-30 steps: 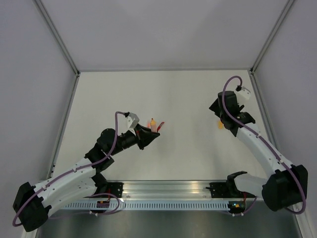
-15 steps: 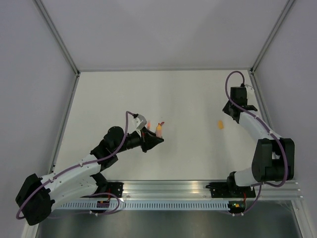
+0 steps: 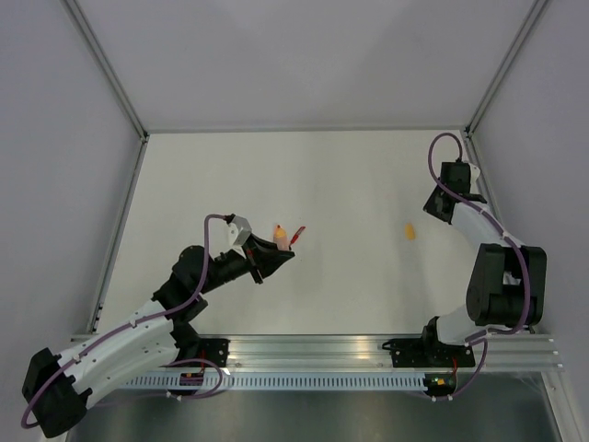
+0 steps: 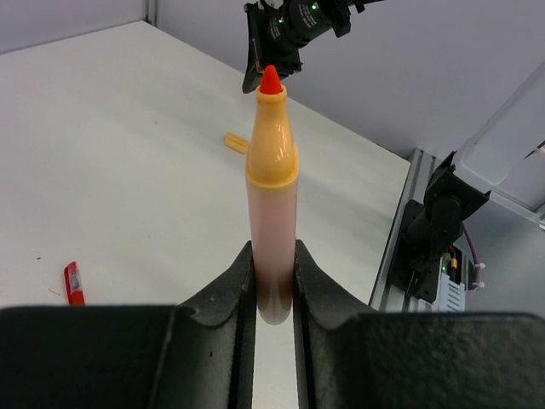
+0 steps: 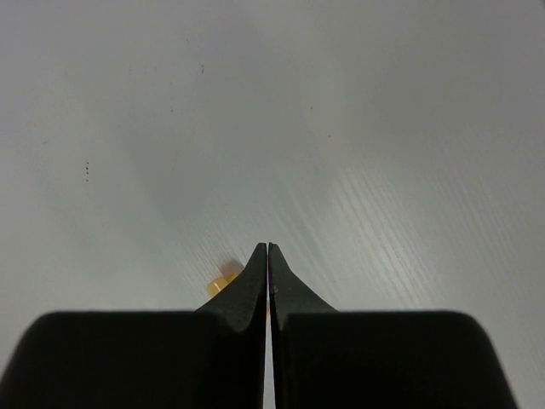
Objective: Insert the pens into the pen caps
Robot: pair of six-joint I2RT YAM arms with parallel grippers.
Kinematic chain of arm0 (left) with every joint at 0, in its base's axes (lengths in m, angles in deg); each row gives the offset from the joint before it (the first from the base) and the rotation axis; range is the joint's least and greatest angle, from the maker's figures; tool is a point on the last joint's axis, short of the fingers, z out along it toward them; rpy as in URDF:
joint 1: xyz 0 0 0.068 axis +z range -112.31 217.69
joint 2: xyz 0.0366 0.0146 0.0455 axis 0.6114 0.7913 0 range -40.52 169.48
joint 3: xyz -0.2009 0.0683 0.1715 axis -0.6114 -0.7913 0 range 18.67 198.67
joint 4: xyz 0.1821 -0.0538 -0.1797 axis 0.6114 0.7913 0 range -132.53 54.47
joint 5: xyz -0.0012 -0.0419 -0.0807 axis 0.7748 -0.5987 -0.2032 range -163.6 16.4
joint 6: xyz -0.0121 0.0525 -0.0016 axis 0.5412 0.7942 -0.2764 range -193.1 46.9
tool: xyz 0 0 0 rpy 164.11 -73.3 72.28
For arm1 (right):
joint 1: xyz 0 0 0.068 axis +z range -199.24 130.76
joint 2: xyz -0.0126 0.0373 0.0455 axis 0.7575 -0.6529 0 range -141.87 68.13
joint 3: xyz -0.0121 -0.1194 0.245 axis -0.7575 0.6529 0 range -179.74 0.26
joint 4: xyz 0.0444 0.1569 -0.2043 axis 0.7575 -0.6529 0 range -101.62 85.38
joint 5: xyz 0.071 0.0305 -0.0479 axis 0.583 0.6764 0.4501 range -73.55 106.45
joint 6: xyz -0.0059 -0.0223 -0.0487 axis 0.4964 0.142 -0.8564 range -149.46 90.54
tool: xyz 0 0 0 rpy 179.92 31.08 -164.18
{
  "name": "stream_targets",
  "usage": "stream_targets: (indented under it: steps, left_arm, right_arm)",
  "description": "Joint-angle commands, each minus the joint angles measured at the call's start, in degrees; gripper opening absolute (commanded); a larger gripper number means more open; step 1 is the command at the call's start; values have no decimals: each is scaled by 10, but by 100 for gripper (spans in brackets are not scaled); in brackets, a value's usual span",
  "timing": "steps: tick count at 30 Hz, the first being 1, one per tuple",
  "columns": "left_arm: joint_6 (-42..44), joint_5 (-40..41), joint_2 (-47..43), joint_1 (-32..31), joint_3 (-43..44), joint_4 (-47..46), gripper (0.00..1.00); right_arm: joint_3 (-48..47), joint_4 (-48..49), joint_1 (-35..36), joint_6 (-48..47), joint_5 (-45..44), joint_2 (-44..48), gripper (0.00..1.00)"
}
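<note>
- The left gripper (image 4: pixel 272 266) is clamped on the lower body of the orange pen (image 4: pixel 272 183). The pen stands out of the fingers with its red tip free, lifted above the table (image 3: pixel 350 175).
- The right gripper (image 5: pixel 268 249) has its fingers pressed together with nothing between them. Its tips point down at the table close to the orange cap (image 5: pixel 222 281), which lies at the right side, well apart from the pen.
- A red cap (image 4: pixel 74 283) lies on the table near the left gripper; it seems the wrong colour for this pen.
- The step in hand, as I judge, is to bring the pen and the orange cap together. The right fingers should first open, then take the cap by its closed end, so that the mouth faces the tip.
- The pen should enter along the axis of the cap; a tilted approach may push the cap away.
- Between the two arms I see mostly bare table, good for the meeting. The cap is well away from the right wall (image 3: pixel 529 138), so the right arm has room there.
</note>
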State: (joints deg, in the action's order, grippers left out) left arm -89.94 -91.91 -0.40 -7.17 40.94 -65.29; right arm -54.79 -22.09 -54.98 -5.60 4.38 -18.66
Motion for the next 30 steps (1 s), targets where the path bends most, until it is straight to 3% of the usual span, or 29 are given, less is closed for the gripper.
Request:
stream_targets:
  steps: [1,16,30]
  left_arm:
    - [15,27,-6,-2,-6,-10,2]
    - [17,58,-15,-3,-7,5,2]
    - [19,76,-23,-2,-8,15,2]
  right_arm:
    - [0,22,-1,21,31,-24,0]
    - [55,68,4,20,147,-88,0]
    - [93,56,74,-22,213,-36,0]
